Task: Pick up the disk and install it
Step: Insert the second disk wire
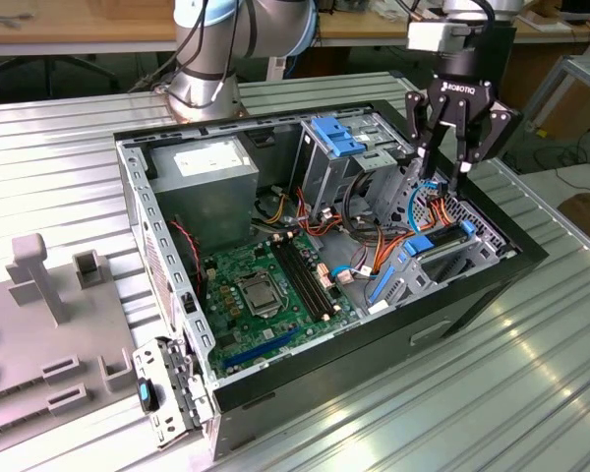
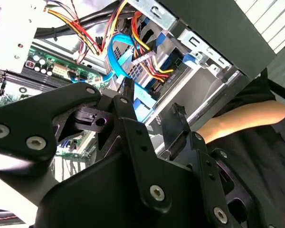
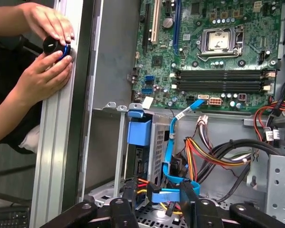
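My gripper (image 1: pixel 440 165) hangs over the open computer case (image 1: pixel 167 246), at its corner on the exterior view's right, fingers spread and holding nothing. In both wrist views the fingertips (image 3: pixel 129 191) straddle a blue data cable (image 3: pixel 173 142) and red-yellow power wires without gripping them. Just below sits the disk (image 1: pixel 442 246), a dark slab in a blue carrier frame, lying inside the low drive bay. In the first wrist view the carrier's blue tab (image 3: pixel 139 131) shows at the bay's mouth. My gripper (image 2: pixel 153 102) stands apart from the disk.
A grey power-supply box (image 1: pixel 211 172) and a blue-tabbed drive cage (image 1: pixel 339 138) fill the case's back. The green motherboard (image 1: pixel 265 285) lies in the middle. A person's hands (image 3: pixel 42 47) hold a black-and-blue knob at the table rail. A grey fixture (image 1: pixel 39 315) stands at the exterior view's left.
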You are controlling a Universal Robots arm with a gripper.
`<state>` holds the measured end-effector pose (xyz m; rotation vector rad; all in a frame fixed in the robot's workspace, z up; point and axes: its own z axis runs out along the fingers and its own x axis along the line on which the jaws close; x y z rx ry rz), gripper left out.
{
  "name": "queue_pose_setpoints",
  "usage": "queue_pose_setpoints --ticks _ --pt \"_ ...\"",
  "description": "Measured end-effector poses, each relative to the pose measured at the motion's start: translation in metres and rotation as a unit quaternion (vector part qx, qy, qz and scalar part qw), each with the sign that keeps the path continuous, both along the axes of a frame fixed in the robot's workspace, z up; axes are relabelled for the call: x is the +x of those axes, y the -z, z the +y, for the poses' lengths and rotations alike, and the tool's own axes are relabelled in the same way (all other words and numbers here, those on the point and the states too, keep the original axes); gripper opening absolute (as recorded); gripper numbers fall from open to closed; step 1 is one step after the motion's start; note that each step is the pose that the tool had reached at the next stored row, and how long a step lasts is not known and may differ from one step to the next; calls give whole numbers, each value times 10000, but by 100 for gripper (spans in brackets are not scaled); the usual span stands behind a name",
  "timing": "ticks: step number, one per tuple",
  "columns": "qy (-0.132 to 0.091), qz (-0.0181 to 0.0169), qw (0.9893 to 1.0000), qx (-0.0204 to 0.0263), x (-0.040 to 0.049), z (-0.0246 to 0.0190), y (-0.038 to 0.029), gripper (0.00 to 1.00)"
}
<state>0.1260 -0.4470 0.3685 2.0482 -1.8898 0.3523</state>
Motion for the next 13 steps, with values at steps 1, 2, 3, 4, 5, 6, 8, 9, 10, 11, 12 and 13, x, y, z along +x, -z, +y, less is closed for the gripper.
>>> queue_pose_setpoints --ticks 1,2,3,4,5,6,8,9,10,11,12,13 --pt "17 0 10000 -16 5 5 0 50" --pt "34 0 10000 -51 8 13 0 50" --pt "35 0 10000 -51 8 12 0 50" --pt "35 1 10000 -51 8 12 0 50" --pt "35 3 10000 -50 8 13 7 50" --pt "35 7 10000 -50 9 13 12 50" --pt "35 21 10000 -51 9 13 24 50" --pt "35 32 10000 -51 8 13 32 50" --pt "35 40 10000 -50 9 13 52 50" --pt "34 42 10000 -52 9 13 62 50" --pt "34 43 10000 -53 9 13 62 50" --pt "34 43 10000 -53 9 13 63 50"
